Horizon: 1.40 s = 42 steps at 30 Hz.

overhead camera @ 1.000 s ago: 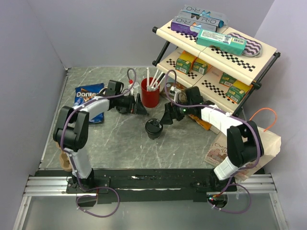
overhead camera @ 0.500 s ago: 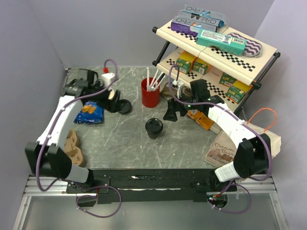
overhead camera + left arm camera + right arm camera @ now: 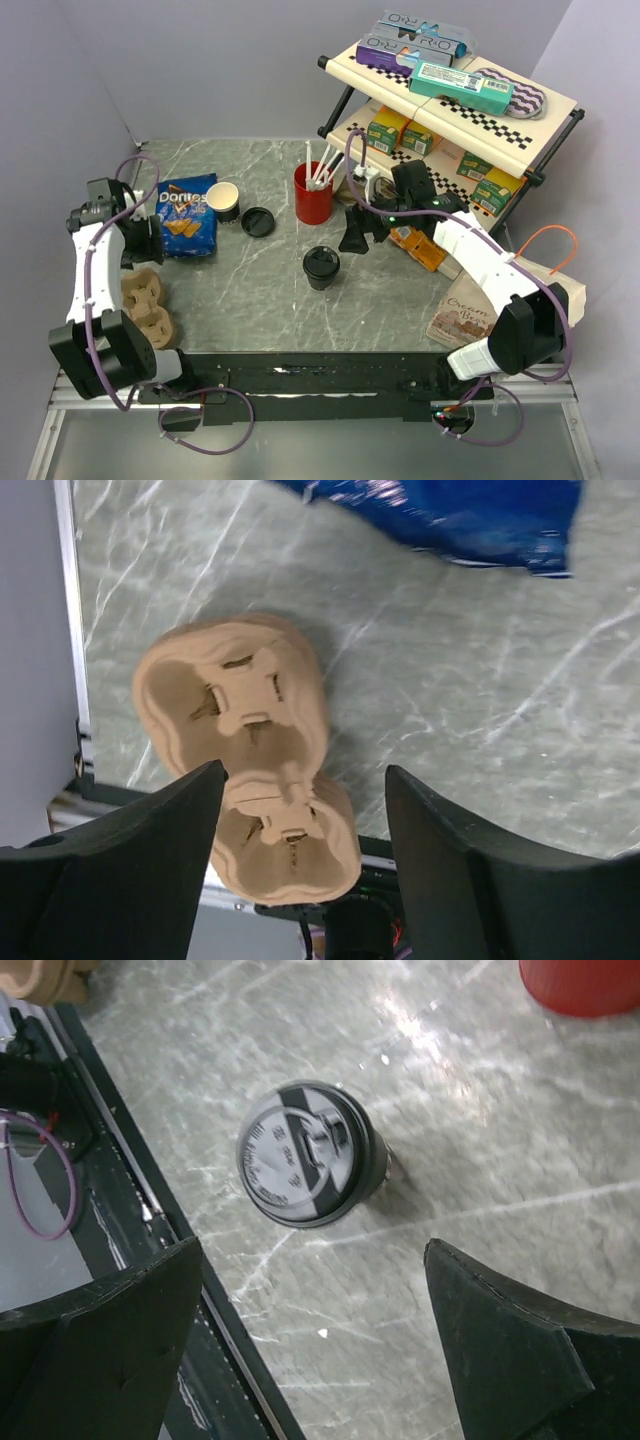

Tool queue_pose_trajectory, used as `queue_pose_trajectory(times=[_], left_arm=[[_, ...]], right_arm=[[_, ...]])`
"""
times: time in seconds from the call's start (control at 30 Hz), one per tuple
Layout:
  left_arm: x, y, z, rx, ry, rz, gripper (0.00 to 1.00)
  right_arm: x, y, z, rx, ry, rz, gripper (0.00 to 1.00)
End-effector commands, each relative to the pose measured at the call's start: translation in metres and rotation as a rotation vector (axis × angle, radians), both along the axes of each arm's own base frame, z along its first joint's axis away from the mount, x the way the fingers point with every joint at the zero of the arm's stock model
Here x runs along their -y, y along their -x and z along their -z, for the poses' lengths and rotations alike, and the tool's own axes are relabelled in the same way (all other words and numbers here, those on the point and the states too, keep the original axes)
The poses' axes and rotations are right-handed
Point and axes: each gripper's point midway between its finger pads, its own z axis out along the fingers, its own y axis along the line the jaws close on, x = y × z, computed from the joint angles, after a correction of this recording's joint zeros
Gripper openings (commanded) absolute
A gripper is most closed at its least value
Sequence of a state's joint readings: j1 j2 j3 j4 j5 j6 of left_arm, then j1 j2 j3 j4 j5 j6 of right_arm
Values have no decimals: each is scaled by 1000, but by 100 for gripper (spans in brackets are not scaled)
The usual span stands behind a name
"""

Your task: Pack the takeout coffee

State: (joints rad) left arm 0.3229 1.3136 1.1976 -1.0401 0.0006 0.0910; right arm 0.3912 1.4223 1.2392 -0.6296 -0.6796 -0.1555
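Right gripper: jaws wide, empty, above takeout coffee (lid on), upright mid-surface, toward near edge. Left gripper: jaws apart, empty, over pulp cup carrier, near-left corner of the surface.

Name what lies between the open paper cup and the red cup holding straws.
A loose black lid lies flat there, seen in the top view.

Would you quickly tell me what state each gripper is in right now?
Left gripper: open, empty, over the cardboard cup carrier.
Right gripper: open, empty, above the lidded coffee cup.
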Motion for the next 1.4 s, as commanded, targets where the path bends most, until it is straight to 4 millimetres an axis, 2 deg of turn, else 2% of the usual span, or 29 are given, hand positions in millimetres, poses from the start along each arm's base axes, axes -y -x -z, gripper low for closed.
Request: queue_pose_trajectory(times=[0.0,0.07,0.1,0.13,0.23,0.3,0.47,0.5,0.6,0.7,0.73,0.87,0.93,1.0,1.03,1.1,1.37], left_arm=[[-24,17,24,-138,-2,-114,65],[-29,21,33,-186,35,-143,61],[-36,23,34,-187,51,-163,52],[-37,24,39,-204,67,-169,48],[-41,27,42,-213,85,-186,46],[-42,28,43,-219,87,-184,49],[-34,21,37,-201,134,-148,68],[-35,16,29,-180,136,-143,73],[-35,6,17,-140,147,-123,80],[-23,-10,-2,-68,214,-29,81],[-9,-18,-11,-16,276,25,81],[18,-44,-55,210,332,209,86],[36,-45,-70,301,351,284,88],[51,-49,-73,347,366,326,90],[56,-48,-77,361,361,342,90],[67,-44,-77,352,378,374,91],[74,-32,-79,356,377,397,91]], right_arm=[[-9,-4,-20,48,11,-47,96],[-10,-2,-21,55,15,-62,96],[-11,-3,-24,77,17,-76,96],[-11,-4,-24,86,25,-83,97],[-13,1,-15,147,97,-175,100],[-12,5,1,222,183,-275,100],[-10,9,34,335,272,-417,100],[-7,12,47,342,296,-451,100],[-11,9,63,356,317,-475,100],[-17,9,77,326,322,-507,100],[-18,10,84,307,324,-520,100],[-31,10,93,313,309,-561,100],[-36,9,98,311,306,-572,100],[-44,7,100,318,304,-587,100],[-46,7,106,304,306,-593,100],[-52,2,105,298,293,-573,100],[-73,-4,111,246,223,-527,100]])
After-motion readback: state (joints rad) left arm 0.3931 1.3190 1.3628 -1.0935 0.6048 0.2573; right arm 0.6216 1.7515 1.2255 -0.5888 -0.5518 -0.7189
